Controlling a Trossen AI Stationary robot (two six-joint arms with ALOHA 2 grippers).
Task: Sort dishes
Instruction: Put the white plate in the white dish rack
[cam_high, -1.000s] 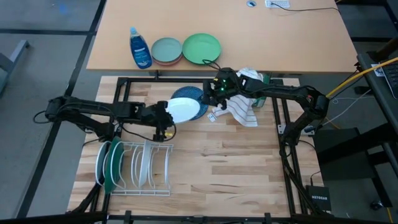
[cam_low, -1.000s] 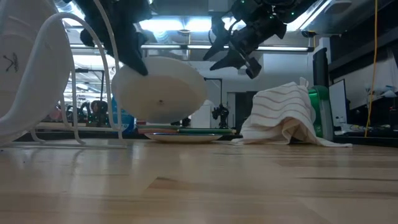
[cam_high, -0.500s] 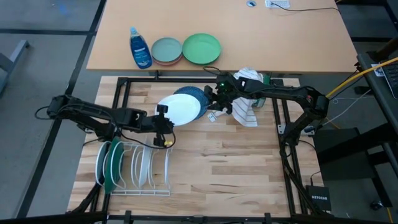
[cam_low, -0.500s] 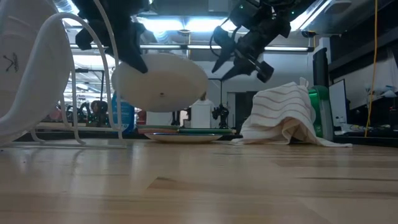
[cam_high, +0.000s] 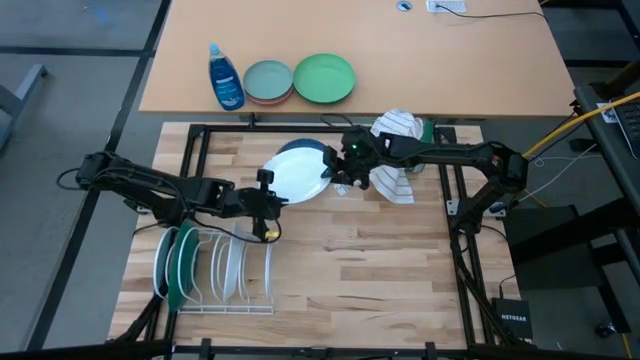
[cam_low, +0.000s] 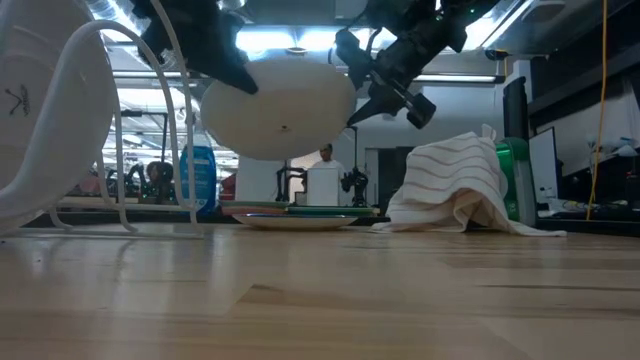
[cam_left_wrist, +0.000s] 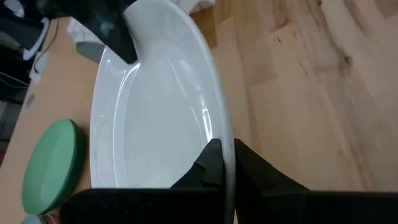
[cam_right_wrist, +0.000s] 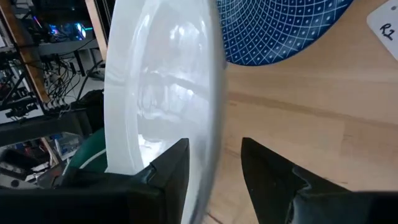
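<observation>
1. I've got the white plate (cam_high: 295, 176) up off the table, hanging in mid-air over the far middle of the wooden work surface (cam_high: 380, 270), just left of the striped towel (cam_high: 392, 178).
2. My left gripper (cam_high: 267, 200) is clamped tight on the plate's near-left rim; the left wrist view shows both fingers pinching the edge.
3. My right gripper (cam_high: 337, 172) sits at the opposite rim with its fingers partly open, one on each side of the edge. I judge it isn't gripping; whether a pad touches the rim I can't tell.
4. Why two arms? This looks like a handover, or a steadying touch, so the plate can be turned on edge for the rack.
5. Under the lifted plate lies the dark blue patterned plate (cam_right_wrist: 286, 28), flat on the wood, waiting its turn.
6. The dish rack (cam_high: 215, 270) stands at the near left, already carrying a dark green plate (cam_high: 185, 263) and white plates upright in its slots.
7. On the far table sit a dish-soap bottle (cam_high: 225, 78), a light green plate (cam_high: 324, 78) and a grey-blue one (cam_high: 268, 79).
</observation>
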